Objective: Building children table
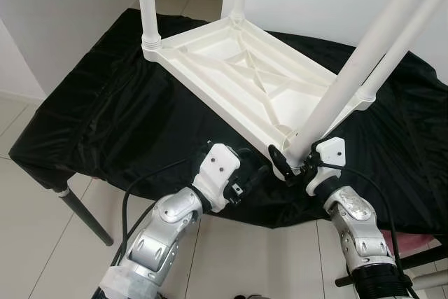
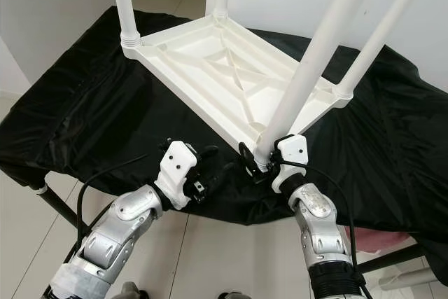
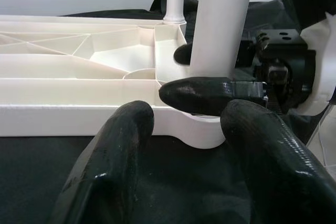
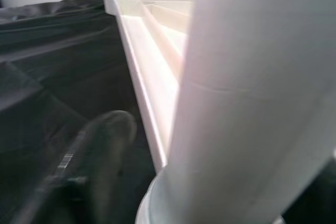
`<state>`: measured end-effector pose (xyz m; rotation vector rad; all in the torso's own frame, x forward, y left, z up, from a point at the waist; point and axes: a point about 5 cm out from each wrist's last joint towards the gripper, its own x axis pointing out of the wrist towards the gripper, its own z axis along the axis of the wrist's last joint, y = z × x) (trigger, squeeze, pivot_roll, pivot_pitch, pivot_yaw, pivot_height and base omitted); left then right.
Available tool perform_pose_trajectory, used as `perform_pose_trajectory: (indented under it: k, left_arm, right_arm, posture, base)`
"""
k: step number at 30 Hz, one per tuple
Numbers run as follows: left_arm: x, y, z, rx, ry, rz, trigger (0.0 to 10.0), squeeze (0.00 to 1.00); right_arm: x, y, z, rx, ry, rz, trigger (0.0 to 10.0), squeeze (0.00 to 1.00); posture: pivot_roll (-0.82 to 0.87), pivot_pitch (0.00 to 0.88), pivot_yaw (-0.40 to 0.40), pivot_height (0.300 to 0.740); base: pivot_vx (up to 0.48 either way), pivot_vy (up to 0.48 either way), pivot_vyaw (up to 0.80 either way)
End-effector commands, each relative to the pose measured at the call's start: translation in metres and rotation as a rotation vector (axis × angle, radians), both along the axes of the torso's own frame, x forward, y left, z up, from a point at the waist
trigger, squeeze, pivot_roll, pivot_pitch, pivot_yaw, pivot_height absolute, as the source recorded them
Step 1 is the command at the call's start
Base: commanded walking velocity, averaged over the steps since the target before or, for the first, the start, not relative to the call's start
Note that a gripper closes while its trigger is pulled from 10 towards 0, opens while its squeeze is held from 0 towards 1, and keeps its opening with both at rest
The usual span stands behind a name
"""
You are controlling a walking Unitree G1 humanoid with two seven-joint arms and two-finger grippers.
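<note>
A white plastic children's table (image 1: pixel 210 96) lies upside down on a black cloth (image 1: pixel 105 117), its ribbed underside facing up. Several white legs stand up from its corners. The nearest leg (image 1: pixel 364 61) leans up to the right from the front corner socket. My right gripper (image 1: pixel 294 162) is shut on the base of this leg, one black finger (image 3: pixel 199 95) in front of it and the other behind. My left gripper (image 1: pixel 253 173) hovers over the cloth just left of that corner. Its fingers (image 3: pixel 121 145) are spread open with nothing between them, pointing at the table's front rim.
The cloth covers a low stand with a dark metal leg (image 1: pixel 84 215) at the front left. Its front edge hangs just before my wrists. Tiled floor (image 1: pixel 231 257) lies below, white walls stand behind, and a pink object (image 1: pixel 420 246) sits at the lower right.
</note>
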<state>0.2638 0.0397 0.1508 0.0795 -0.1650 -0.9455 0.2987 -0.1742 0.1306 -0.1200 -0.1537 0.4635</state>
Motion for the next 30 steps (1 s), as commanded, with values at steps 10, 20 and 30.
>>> perform_pose_trajectory:
  k: [10, 20, 30]
  left_arm:
    - [0.002, -0.004, 0.0, 0.011, -0.013, -0.033, 10.0, 0.0]
    - [0.002, -0.004, -0.002, 0.016, -0.017, -0.042, 10.0, 0.0]
    - [0.001, -0.003, -0.003, 0.017, -0.016, -0.045, 10.0, 0.0]
  right_arm:
    - [-0.001, -0.007, -0.011, -0.042, 0.032, 0.073, 0.0, 0.0]
    - [-0.001, -0.018, -0.019, -0.05, 0.06, -0.092, 10.0, 0.0]
    - [-0.009, -0.013, -0.02, 0.075, 0.073, -0.413, 10.0, 0.0]
  posture:
    - [-0.01, 0.036, -0.071, 0.74]
    - [-0.01, 0.026, -0.073, 0.74]
    - [-0.01, 0.033, -0.066, 0.74]
  base:
    - [0.0, 0.0, 0.0]
    - [0.0, 0.0, 0.0]
    - [0.0, 0.0, 0.0]
